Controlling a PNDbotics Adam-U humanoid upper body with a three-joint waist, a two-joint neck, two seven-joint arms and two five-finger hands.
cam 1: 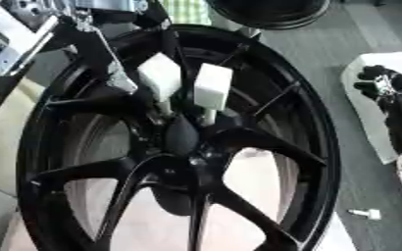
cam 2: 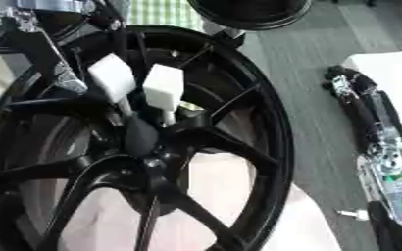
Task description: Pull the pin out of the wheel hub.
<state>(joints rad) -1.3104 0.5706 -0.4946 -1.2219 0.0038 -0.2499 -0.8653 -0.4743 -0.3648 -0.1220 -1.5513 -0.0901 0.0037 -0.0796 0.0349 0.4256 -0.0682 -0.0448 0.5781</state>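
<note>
So the big black alloy wheel (cam 1: 179, 142) fills pretty much the whole shot, spokes fanning out from the hub (cam 1: 184, 135) in the middle. Two pins with white blocky heads stick up out of the hub side by side — the left pin (cam 1: 161, 76) and the right pin (cam 1: 212, 87), both a bit tilted. The left hand (cam 1: 110, 73) reaches down from the upper left right next to the left pin, can't tell if its fingers are curled or not, while the right hand (cam 2: 359, 105) sits off at the right edge — its fingers are just as unclear.
</note>
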